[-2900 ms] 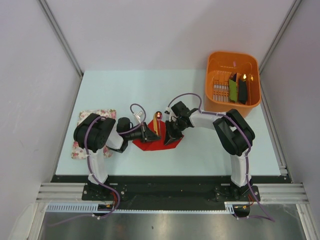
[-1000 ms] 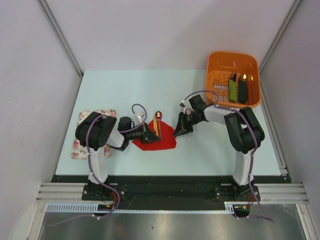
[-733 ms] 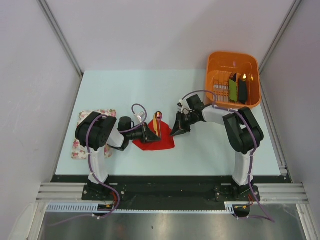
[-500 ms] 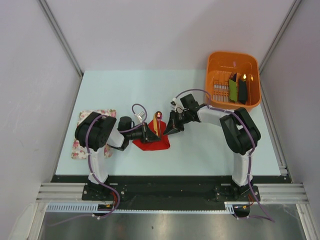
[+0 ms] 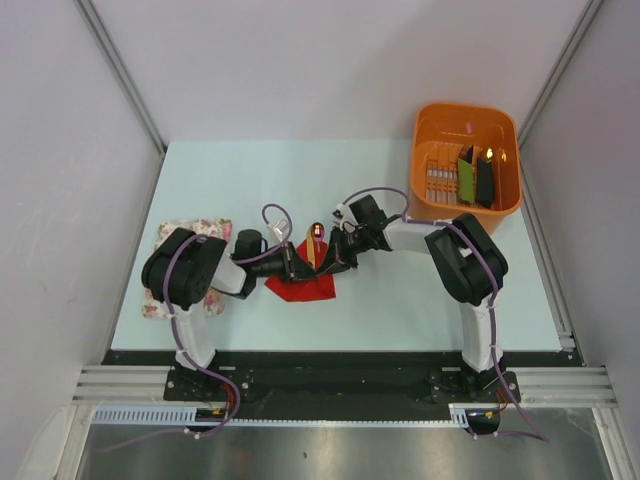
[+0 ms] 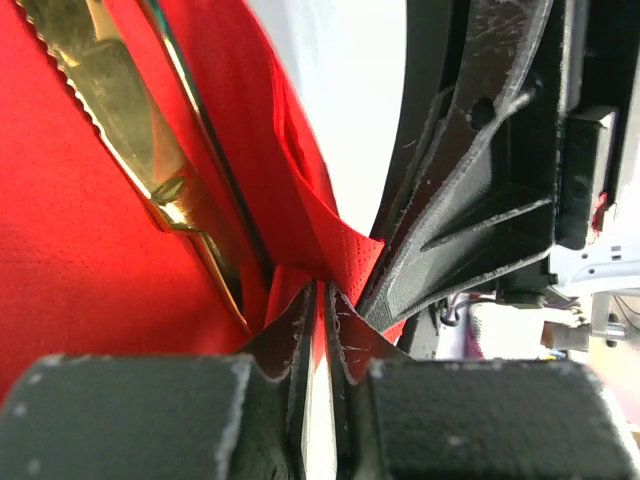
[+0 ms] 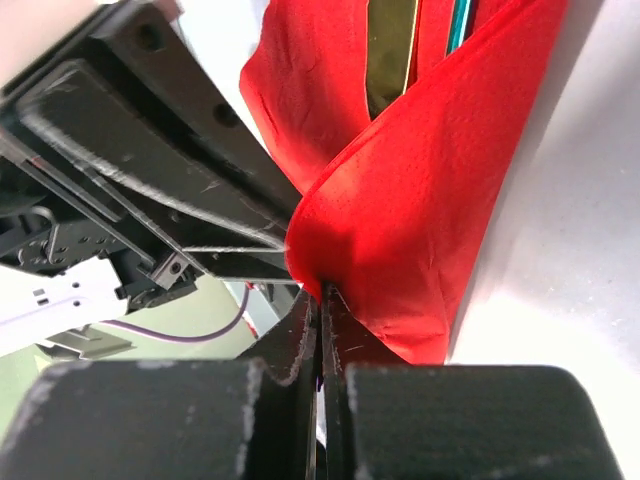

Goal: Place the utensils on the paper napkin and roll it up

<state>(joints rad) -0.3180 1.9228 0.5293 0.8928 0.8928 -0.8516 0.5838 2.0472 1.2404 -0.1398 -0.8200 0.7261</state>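
The red paper napkin (image 5: 303,285) lies mid-table with the utensils (image 5: 314,248) on it; the dark red spoon bowl (image 5: 317,231) sticks out at the far end. My right gripper (image 5: 336,262) is shut on the napkin's right edge (image 7: 400,220) and holds it folded over the utensils. My left gripper (image 5: 297,270) is shut at the napkin's middle, right against the right gripper. A gold serrated knife (image 6: 130,130) shows in the left wrist view, and a gold piece (image 7: 392,50) beside a blue handle (image 7: 462,22) in the right wrist view.
An orange basket (image 5: 436,130) at the back right holds green and black oblong items (image 5: 475,178). A white floral cloth (image 5: 160,290) lies under the left arm at the table's left side.
My right gripper has moved left with the napkin's right edge, folding it over the utensils until it meets my left gripper. The red patch on the table has narrowed. My left gripper has stayed put.
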